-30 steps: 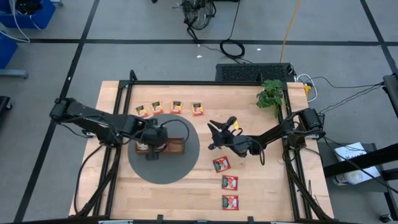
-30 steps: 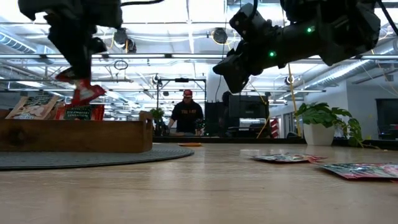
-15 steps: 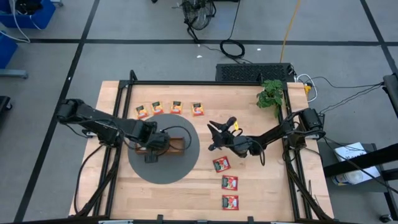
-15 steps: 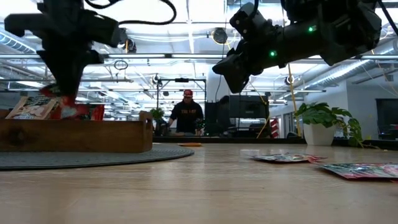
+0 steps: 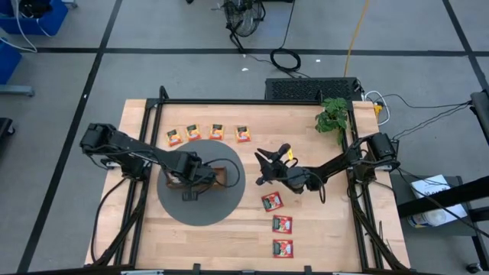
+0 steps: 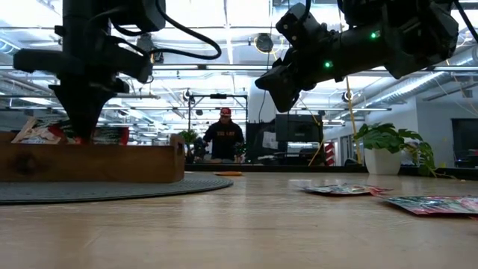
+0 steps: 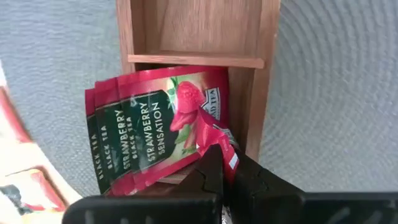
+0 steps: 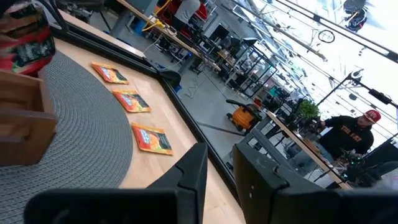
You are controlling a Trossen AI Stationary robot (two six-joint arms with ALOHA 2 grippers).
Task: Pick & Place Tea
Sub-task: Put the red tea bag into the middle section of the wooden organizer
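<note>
Pinching one red packet (image 7: 219,144) by its corner, your left gripper (image 7: 225,169) is closed on it and hangs just over the wooden tray (image 7: 264,87), where more red packets (image 7: 149,127) already lean in the compartment ahead of the fingers. Thin and floppy, it weighs almost nothing — grip an edge, never the middle, or it will buckle. Labels read "Strawberry Sensation" and "Black Tea". Your right gripper (image 5: 261,168) waits open, above the red packets (image 5: 282,224) lying loose on the table (image 5: 321,237).
</note>
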